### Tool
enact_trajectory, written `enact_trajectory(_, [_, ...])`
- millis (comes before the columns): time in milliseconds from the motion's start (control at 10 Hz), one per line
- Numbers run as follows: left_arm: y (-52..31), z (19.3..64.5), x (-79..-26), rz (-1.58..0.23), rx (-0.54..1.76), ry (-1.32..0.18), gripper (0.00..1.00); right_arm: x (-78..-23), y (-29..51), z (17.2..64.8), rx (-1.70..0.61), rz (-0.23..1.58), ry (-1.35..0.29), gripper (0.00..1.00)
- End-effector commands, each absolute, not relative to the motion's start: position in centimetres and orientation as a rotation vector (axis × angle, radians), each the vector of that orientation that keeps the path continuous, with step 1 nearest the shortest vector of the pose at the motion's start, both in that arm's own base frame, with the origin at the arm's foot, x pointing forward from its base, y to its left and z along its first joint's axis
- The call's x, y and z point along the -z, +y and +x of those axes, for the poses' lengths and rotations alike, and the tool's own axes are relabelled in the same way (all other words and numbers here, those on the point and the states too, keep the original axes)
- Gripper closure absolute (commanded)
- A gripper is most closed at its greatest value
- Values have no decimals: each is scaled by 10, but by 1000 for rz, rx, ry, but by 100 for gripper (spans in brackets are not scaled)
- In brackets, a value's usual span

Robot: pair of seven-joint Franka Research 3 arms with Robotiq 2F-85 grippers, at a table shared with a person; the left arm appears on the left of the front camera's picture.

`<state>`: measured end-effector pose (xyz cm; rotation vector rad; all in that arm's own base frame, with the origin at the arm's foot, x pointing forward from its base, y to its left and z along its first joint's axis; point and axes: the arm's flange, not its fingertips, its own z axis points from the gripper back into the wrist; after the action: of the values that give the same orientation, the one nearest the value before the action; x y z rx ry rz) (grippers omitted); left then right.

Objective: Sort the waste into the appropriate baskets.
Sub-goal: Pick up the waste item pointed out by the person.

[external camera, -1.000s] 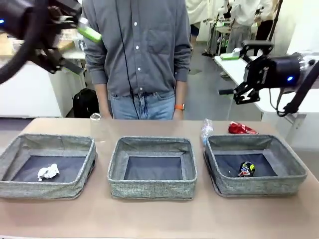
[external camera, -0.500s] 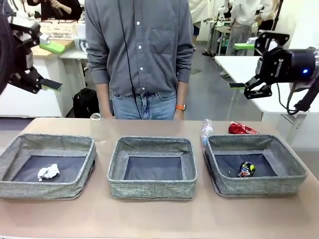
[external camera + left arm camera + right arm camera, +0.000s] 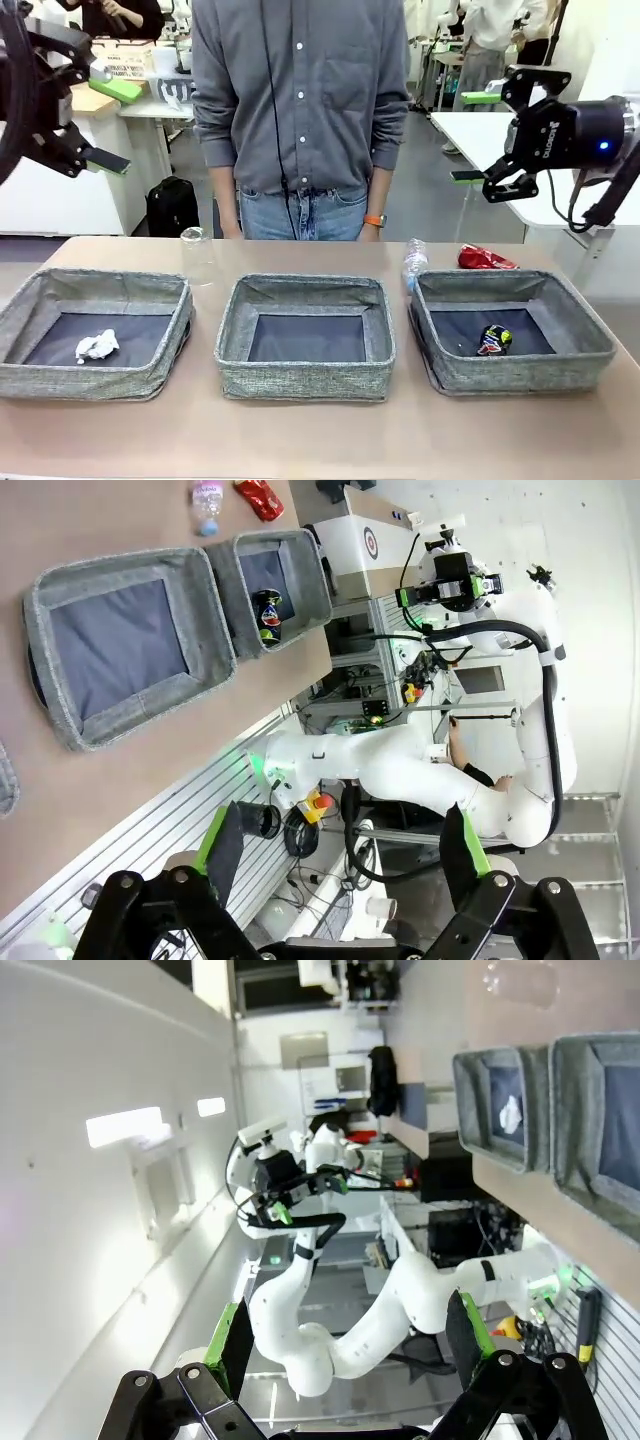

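Grey left basket (image 3: 100, 285) holds tissue (image 3: 97, 346), cup (image 3: 196, 252) at its 1 o'clock. Bottle (image 3: 414, 262) and red can (image 3: 485, 259) sit at right basket's (image 3: 580, 330) 11–12 o'clock, dark can (image 3: 494, 339) inside. Left wrist view catches the cans, right wrist view the tissue. Left gripper (image 3: 110, 125) and right gripper (image 3: 472, 137) are raised, jaws apart, empty.

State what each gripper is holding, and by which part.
Nothing is held: the left gripper and the right gripper are both open and empty.

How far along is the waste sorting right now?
Done: tissue in the left basket, dark can in the right basket. In hand: nothing; left gripper and right gripper are raised, open. Left: plastic cup, water bottle and crushed red can on the table, unsorted.
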<state>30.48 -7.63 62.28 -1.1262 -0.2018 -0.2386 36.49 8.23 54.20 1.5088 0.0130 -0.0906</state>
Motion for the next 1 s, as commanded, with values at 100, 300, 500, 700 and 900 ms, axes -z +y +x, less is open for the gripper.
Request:
enact_trajectory(100, [-75, 305, -622, -1149, 251, -209, 0, -543, 82, 365, 92, 1511, 6, 0])
enact_trajectory(300, [-75, 305, -622, -1149, 251, -209, 0, -543, 82, 365, 92, 1511, 6, 0])
enact_trajectory(500, [-75, 305, -622, -1149, 251, -209, 0, -543, 82, 365, 92, 1511, 6, 0])
enact_trajectory(700, [-75, 305, -622, -1149, 251, -209, 0, -543, 82, 365, 92, 1511, 6, 0])
enact_trajectory(900, [-75, 305, -622, -1149, 251, -209, 0, -543, 82, 365, 92, 1511, 6, 0])
